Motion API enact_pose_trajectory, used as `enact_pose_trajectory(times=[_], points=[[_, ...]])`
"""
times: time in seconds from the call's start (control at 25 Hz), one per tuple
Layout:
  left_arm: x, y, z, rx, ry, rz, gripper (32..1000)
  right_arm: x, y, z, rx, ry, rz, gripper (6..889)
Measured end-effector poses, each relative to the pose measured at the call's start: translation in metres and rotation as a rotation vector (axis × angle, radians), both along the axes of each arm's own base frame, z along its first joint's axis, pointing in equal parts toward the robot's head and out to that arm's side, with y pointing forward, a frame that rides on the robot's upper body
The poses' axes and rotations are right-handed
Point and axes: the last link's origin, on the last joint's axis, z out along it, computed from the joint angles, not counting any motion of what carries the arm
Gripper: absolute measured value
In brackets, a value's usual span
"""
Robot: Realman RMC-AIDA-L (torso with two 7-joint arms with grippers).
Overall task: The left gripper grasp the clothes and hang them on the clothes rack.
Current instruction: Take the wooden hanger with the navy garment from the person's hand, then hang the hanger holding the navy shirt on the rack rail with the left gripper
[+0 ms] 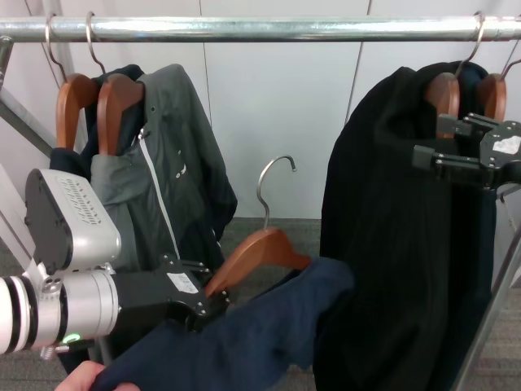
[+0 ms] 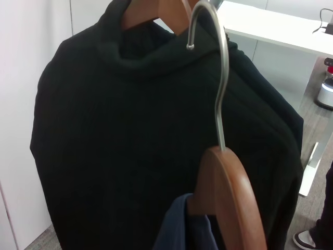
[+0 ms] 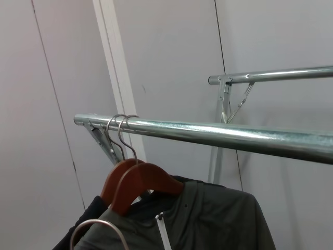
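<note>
My left gripper (image 1: 210, 301), black with a white sticker, is low on the left and closing on the end of the brown wooden hanger (image 1: 262, 251). The navy clothes (image 1: 269, 334) drape from that hanger, which is tilted. Its metal hook (image 1: 275, 181) stands free, well below the silver clothes rack (image 1: 269, 28), in the gap between the hung garments. The left wrist view shows the same hanger (image 2: 231, 198), hook (image 2: 221, 78) and a bit of navy cloth (image 2: 182, 229). My right gripper (image 1: 435, 140) hangs high on the right by the black coat, fingers apart and empty.
A grey zip jacket (image 1: 163, 179) on a wooden hanger hangs at the rack's left, and a long black coat (image 1: 391, 236) at its right. A slanted support (image 1: 20, 122) runs down the left side. A white desk (image 2: 276, 28) stands beyond the coat. A skin-coloured shape (image 1: 81, 376) shows at the bottom edge.
</note>
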Motion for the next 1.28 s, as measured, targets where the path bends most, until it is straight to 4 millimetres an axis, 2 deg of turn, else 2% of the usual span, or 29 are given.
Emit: enact_pose_trajectory(times=[0.64, 1.28], points=[[0.0002, 0.0004, 0.0006, 0.002, 0.001, -0.001, 177, 0.0003, -0.0002, 0.0000, 0.000, 0.000, -0.001, 849], [0.0010, 0.0014, 0.0062, 0.024, -0.024, 0.010, 178, 0.0007, -0.0006, 0.0000, 0.000, 0.000, -0.002, 848]])
